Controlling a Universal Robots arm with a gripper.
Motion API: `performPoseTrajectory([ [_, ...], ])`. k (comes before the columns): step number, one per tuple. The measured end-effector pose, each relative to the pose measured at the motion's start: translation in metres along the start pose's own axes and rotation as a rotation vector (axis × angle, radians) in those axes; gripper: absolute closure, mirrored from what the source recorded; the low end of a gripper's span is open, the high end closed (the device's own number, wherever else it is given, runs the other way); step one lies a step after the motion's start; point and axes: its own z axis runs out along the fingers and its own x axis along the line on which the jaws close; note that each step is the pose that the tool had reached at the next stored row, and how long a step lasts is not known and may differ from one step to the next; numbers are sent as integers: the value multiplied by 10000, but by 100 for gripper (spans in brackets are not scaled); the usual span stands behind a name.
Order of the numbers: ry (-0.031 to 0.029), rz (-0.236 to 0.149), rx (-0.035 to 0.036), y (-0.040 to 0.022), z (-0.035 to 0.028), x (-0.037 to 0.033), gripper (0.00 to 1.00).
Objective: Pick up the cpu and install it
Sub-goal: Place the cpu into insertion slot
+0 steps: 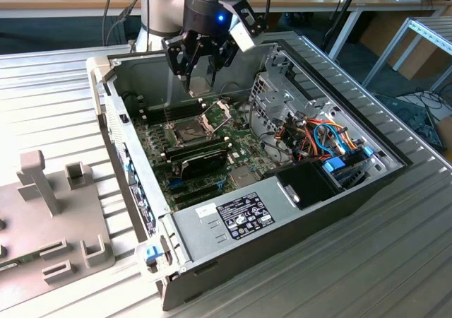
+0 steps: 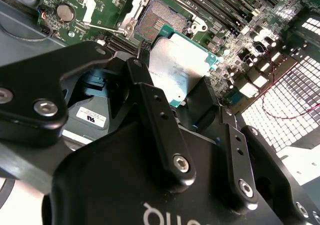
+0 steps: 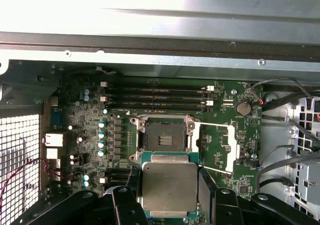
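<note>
We've got the cpu [image 3: 169,187] picked up, jaws clamped on its edges, hanging above the board near the open socket [image 3: 162,135]. Not seated yet, so the install's what's left.

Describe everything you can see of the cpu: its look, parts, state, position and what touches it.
The cpu is a flat square chip with a dull, faintly smudged silver-grey metal top on a green base whose edge shows around it. The gripper is shut on it, with its black jaws pressing two opposite sides. The chip is held above the green motherboard, close to the open socket, and is not yet seated in it.
</note>
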Motion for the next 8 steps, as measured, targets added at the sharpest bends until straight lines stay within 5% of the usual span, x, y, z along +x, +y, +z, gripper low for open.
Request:
performPoseTrajectory([
  [4,0,-14,0,1,0,0,45],
  [8,3,-541,-6,1,0,0,45],
])
